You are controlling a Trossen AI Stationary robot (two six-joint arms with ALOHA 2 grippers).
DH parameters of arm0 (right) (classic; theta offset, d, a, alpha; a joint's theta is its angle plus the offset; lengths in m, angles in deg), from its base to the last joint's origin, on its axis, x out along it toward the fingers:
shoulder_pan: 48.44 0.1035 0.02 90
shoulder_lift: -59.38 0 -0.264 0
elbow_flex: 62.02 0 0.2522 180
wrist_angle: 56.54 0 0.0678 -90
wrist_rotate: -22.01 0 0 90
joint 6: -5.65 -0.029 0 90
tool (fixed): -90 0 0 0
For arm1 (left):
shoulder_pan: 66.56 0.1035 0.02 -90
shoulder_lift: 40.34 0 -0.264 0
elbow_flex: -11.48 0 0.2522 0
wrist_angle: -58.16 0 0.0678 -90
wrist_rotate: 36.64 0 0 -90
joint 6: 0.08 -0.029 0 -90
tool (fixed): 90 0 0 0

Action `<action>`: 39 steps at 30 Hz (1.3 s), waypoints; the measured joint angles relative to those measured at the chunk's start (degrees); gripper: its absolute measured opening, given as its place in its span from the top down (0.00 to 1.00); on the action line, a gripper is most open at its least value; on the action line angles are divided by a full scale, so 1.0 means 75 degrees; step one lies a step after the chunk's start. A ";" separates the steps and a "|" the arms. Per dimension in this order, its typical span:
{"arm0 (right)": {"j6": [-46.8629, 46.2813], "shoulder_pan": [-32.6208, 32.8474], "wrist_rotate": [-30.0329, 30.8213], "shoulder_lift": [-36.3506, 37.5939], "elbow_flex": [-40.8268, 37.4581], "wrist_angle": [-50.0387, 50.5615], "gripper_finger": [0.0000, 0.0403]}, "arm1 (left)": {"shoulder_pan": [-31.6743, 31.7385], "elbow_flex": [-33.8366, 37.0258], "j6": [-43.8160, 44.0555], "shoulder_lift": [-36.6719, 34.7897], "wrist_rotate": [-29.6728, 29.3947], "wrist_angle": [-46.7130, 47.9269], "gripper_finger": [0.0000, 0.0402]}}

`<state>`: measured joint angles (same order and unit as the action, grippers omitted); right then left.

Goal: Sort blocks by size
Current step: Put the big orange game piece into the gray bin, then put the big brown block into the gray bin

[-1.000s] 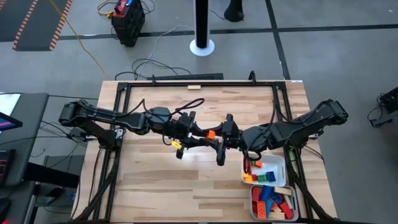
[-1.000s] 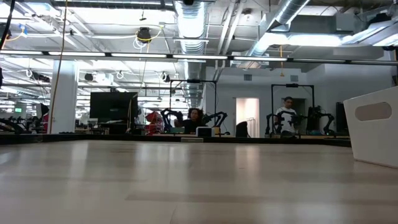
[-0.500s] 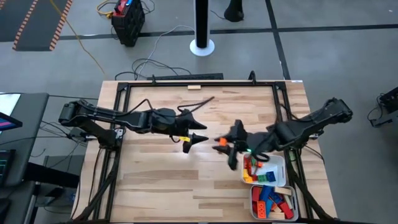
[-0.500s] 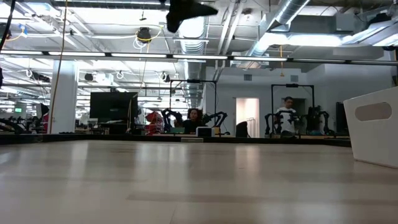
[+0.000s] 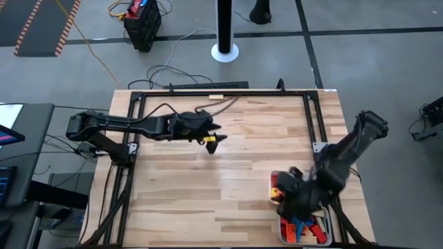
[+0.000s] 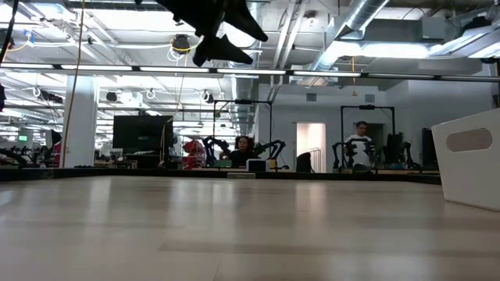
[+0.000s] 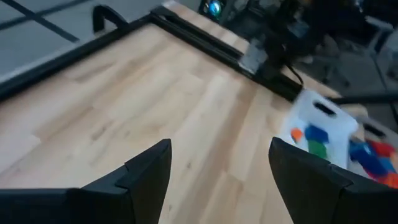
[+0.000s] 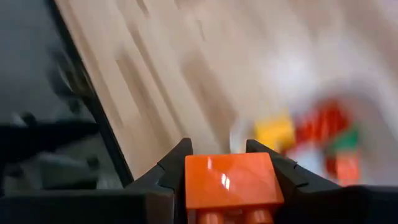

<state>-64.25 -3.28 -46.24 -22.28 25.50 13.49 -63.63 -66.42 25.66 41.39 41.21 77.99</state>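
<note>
Right gripper [image 8: 229,163] clamped on an orange block [image 8: 231,180], studs toward the camera, fingers [image 8: 171,163] tight against both sides. In the high view the right gripper [image 5: 296,196] sits over the two white trays at the table's right near corner, above the near edge of the far tray [image 5: 275,177] and the far edge of the near tray [image 5: 283,220]. Held block not visible from above, arm covers it.

Left gripper [image 7: 217,168] apart, wide gap, nothing between the fingers [image 7: 149,171], bare table [image 7: 186,118] showing through. High view puts the left gripper [image 5: 213,140] over the left-centre of the table, well apart from the trays, not touching the wood. Low view shows it as a dark shape [image 6: 223,35] up high, clear of the surface.

Blocks: red, yellow, orange ones in the far tray [image 5: 276,190]; red, blue, orange ones in the near tray [image 5: 309,228], partly hidden by the right arm. Left wrist view shows the far tray [image 7: 323,112] with orange, blue and green blocks [image 7: 314,138], more blue and red blocks [image 7: 373,158] beyond. Right wrist view is blurred; yellow, red, green blocks [image 8: 311,137] below the gripper, cannot tell which tray. No loose blocks on the table. Low view catches a tray wall [image 6: 469,156] at right.
</note>
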 joint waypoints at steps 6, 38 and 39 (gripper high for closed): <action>-0.2639 0.1155 -0.0830 -0.0862 -0.0009 0.0573 0.62 | 0.0327 -0.0003 -0.0140 0.0000 -0.0026 -0.0096 0.36; -0.5612 0.1980 -0.1590 -0.0721 -0.0006 0.1916 0.27 | 0.0807 -0.0003 -0.1087 0.0012 0.0859 0.0781 0.36; -0.5483 0.1847 -0.1327 -0.0570 -0.0005 0.1909 0.28 | 0.0947 -0.0003 -0.1214 0.0078 0.0853 0.0804 0.36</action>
<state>-105.37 10.58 -56.20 -26.56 25.46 27.81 -56.53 -66.45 16.55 41.97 47.60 84.02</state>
